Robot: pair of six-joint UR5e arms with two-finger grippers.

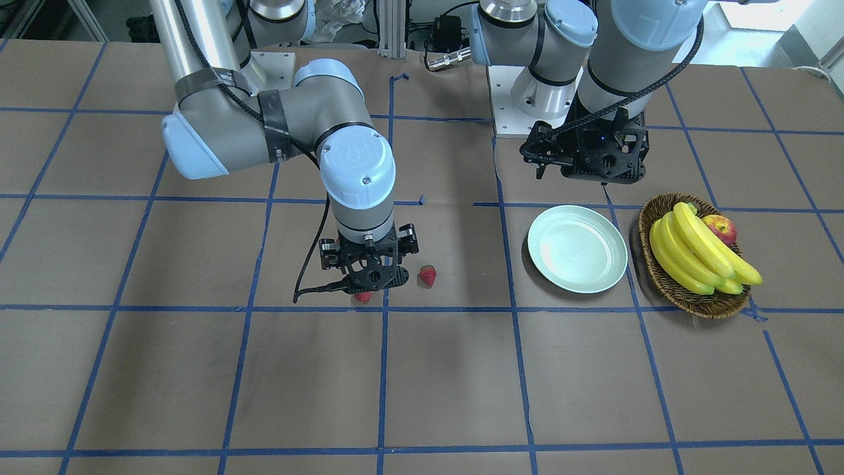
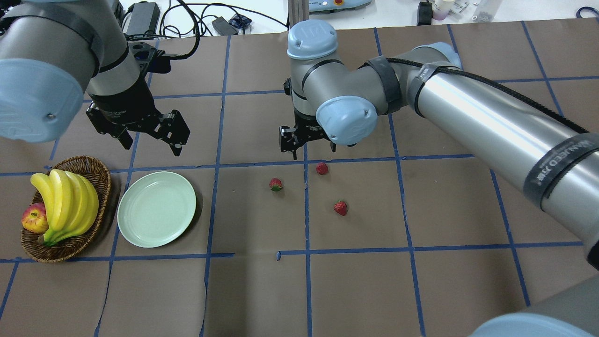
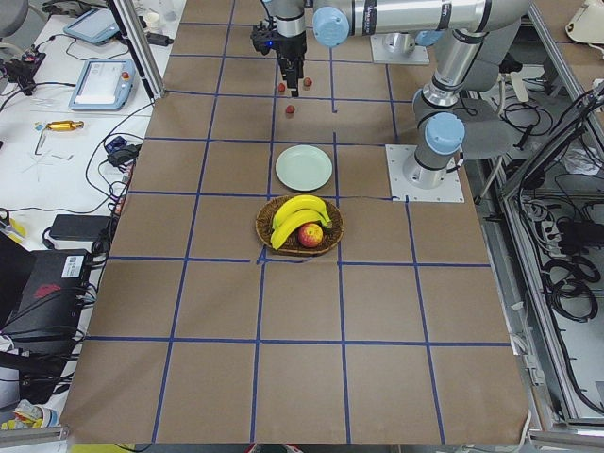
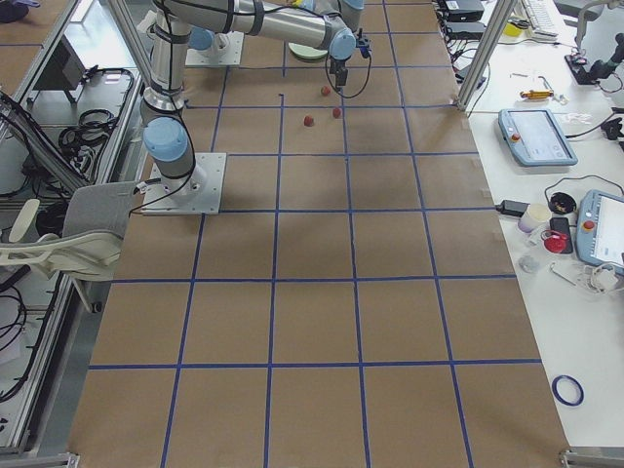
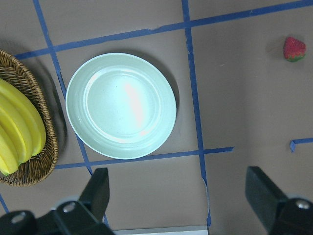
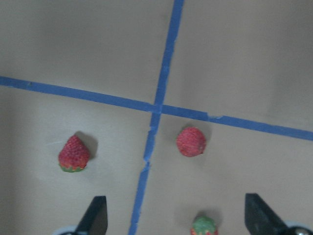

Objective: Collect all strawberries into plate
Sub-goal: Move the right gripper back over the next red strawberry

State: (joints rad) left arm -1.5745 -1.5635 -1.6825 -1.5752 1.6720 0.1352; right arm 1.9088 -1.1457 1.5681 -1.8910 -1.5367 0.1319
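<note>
Three strawberries lie on the brown table in the overhead view: one (image 2: 275,184) left of the blue tape line, one (image 2: 321,168) just right of it, one (image 2: 340,207) nearer the robot. My right gripper (image 2: 312,150) hovers open and empty just beyond the middle one; its wrist view shows all three berries (image 6: 74,153) (image 6: 191,141) (image 6: 204,225) below the spread fingers (image 6: 95,215). The pale mint plate (image 2: 156,208) is empty, left of the berries. My left gripper (image 2: 150,145) is open and empty above the plate's far side (image 5: 121,105).
A brown wicker basket (image 2: 100,178) with bananas (image 2: 65,203) and a red-yellow apple (image 2: 33,219) stands directly left of the plate. Blue tape lines grid the table. Cables and devices lie beyond the table's far edge.
</note>
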